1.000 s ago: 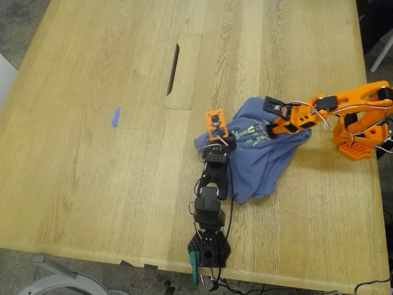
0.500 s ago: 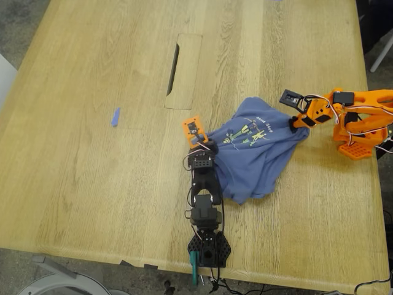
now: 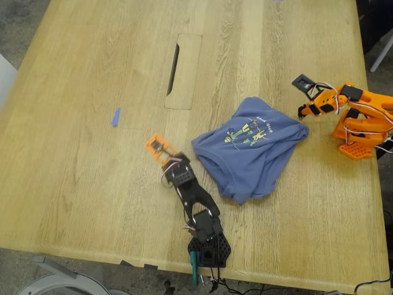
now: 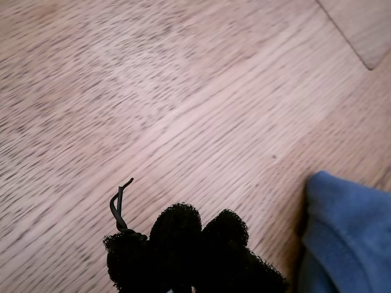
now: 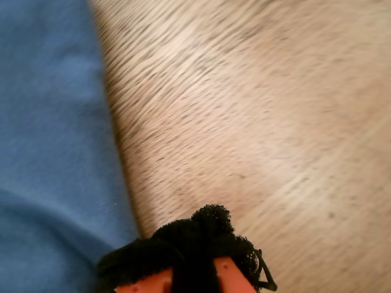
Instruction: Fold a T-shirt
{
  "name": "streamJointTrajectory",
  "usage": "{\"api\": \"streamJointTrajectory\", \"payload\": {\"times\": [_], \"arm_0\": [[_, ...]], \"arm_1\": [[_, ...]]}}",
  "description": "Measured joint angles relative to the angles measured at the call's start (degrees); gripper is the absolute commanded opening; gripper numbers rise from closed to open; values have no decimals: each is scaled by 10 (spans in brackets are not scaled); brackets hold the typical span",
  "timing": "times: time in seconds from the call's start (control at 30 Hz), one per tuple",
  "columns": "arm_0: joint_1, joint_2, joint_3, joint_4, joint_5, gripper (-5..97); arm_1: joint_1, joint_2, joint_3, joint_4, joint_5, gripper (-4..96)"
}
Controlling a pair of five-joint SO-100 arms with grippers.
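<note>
Early in the fold, by the look of it: spreading not yet done, no crease made. T-shirt (image 3: pixel 250 147) lying on the worktop (image 3: pixel 92 184) in a rumpled, roughly diamond-shaped heap, print and lettering face up, lower part bunched and doubled under, sleeves not clearly laid out. Free of both arms.

My first hand (image 4: pixel 197 227), on the black arm: two fuzzy black pads pressed together, nothing between them, hovering over bare wood just beside one edge of the T-shirt. Not touching the cloth as far as the first wrist view shows.

My second hand (image 5: pixel 204 229), on the orange arm: pads bunched into one dark clump, seemingly closed and empty, over bare wood just beside the opposite edge of the T-shirt. Slight motion blur in that view, so judged rather than certain.

Small blue scrap (image 3: pixel 115 117) well apart from the T-shirt; recessed hatch (image 3: pixel 183 70) near the T-shirt, beyond its collar side; neither of concern.

Probably withdrawing from the T-shirt, then. Next move, as judged: draw both arms back towards their bases, leaving the T-shirt as it lies.
</note>
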Motion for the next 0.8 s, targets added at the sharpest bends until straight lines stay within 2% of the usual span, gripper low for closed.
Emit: {"api": "streamJointTrajectory", "payload": {"times": [0.13, 0.37, 0.57, 0.67, 0.8], "arm_0": [[-50, 99, 89, 27, 4, 37], [-200, 328, 207, 139, 12, 33], [-272, 557, 283, 288, 13, 8], [-320, 705, 314, 403, 15, 0], [-390, 749, 316, 443, 23, -1]], "arm_1": [[87, 35, 9, 35, -18, -1], [306, 158, 58, 120, -40, -1], [501, 295, 112, 203, -62, -1], [578, 310, 115, 221, -68, -1], [647, 315, 123, 223, -71, -1]]}}
